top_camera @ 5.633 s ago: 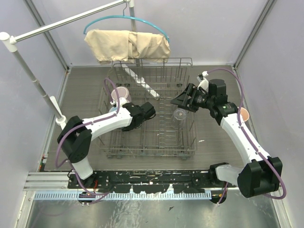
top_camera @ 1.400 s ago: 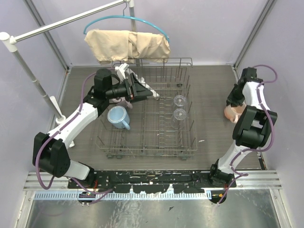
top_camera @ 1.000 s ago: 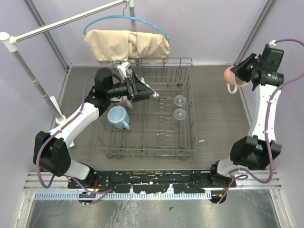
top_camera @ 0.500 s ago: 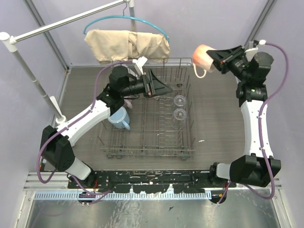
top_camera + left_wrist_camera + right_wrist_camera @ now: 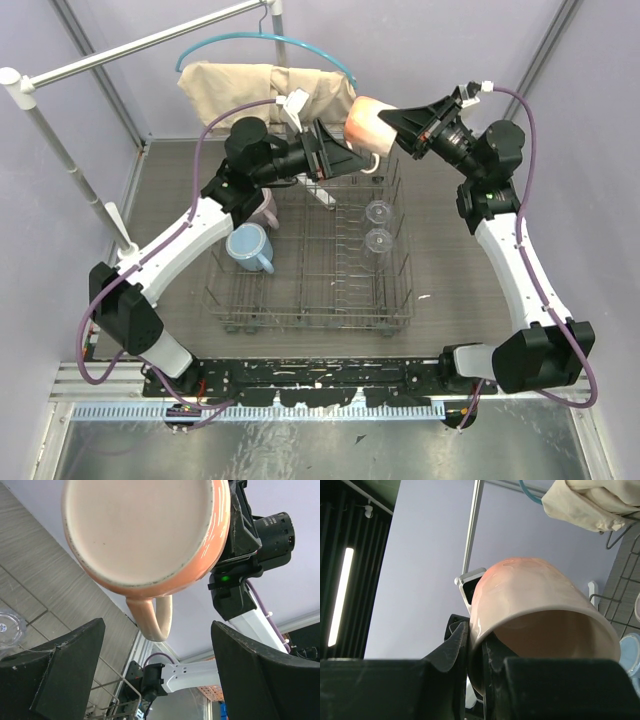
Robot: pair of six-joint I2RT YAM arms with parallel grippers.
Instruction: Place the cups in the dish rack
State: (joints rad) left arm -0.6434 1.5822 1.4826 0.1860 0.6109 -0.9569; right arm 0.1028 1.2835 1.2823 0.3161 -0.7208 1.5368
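left wrist shows the base of the peach mug (image 5: 145,530) beyond the wide-apart left claw (image 5: 157,625); right wrist shows the right claw (image 5: 477,647) clamped on its rim.

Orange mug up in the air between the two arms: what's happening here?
The right end effector grips the orange mug by its rim, high over the far end of the dish rack. The left end effector is open, facing the mug's base without touching it; this may be a handover. Two glasses and a blue mug sit in the rack.
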